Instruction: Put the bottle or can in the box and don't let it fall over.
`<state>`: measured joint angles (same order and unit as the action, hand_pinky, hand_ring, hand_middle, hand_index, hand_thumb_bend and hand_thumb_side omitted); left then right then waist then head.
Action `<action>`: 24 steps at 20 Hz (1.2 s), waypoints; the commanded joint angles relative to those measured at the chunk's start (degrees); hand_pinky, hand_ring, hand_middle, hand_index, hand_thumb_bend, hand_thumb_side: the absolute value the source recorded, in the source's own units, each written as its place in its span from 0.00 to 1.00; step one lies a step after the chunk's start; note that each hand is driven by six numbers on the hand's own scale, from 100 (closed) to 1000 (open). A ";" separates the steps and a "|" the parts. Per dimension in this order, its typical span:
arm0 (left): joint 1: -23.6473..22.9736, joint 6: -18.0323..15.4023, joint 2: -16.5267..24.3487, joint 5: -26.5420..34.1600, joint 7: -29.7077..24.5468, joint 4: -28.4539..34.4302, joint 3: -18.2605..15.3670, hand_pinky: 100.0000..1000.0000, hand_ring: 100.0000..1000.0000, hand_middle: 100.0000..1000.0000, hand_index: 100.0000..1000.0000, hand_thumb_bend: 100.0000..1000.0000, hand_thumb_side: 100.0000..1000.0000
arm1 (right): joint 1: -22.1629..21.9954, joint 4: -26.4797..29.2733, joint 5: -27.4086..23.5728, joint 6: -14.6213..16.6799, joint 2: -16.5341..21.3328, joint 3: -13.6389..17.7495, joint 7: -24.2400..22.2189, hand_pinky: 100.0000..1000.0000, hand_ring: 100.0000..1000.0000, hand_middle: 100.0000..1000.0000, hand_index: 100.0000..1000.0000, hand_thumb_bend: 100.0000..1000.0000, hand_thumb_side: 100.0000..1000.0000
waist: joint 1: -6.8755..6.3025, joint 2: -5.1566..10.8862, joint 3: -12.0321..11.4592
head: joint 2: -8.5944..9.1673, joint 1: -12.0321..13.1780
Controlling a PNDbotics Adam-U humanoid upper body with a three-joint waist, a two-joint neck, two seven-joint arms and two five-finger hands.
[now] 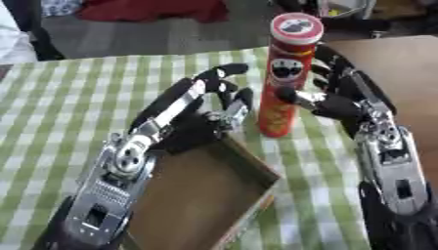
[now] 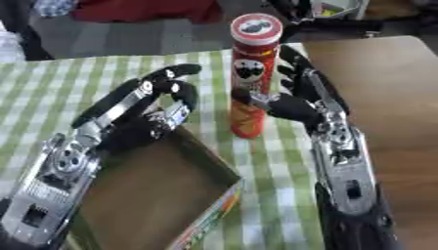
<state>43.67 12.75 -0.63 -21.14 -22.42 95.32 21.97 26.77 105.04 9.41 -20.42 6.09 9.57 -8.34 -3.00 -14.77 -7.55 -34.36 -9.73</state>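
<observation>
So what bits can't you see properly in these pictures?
- The right hand: its fingers show beside the red can's right edge, but how they touch it is unclear.
- The far end of the box: the left hand covers it in both views.
- The box's near end: cut off by the bottom edge.
- The small print on the can: too blurred to read.

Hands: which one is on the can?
The right hand, thumb and fingers at the upright red can. The left hand hovers above the box instead.
</observation>
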 commanded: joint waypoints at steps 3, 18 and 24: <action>1.41 0.05 -0.64 -0.68 0.43 0.03 -1.07 1.00 0.86 0.33 0.94 0.00 0.76 | 1.54 0.26 0.56 0.33 -0.33 0.45 0.35 1.00 1.00 1.00 1.00 0.84 0.17 | 0.27 0.43 -0.09 | 1.54 0.38; 2.72 -0.33 -2.38 -2.08 0.84 -3.26 -2.53 1.00 0.87 0.34 0.92 0.00 0.76 | 3.64 -1.20 1.23 0.72 -1.24 1.46 0.88 1.00 1.00 1.00 1.00 0.83 0.16 | 0.20 -1.30 0.05 | 3.61 1.59; 2.91 -0.38 -2.73 -3.09 1.16 -4.86 -3.32 1.00 0.87 0.34 0.92 0.00 0.76 | 4.56 -3.21 2.13 0.82 -1.75 1.54 0.47 1.00 1.00 1.00 1.00 0.84 0.17 | 0.13 -1.57 -0.02 | 3.76 1.32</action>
<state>45.42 12.54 -2.88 -23.95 -21.54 90.10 19.21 30.37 101.64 11.05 -19.69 4.21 10.92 -7.67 -3.01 -17.19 -7.51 -31.37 -8.27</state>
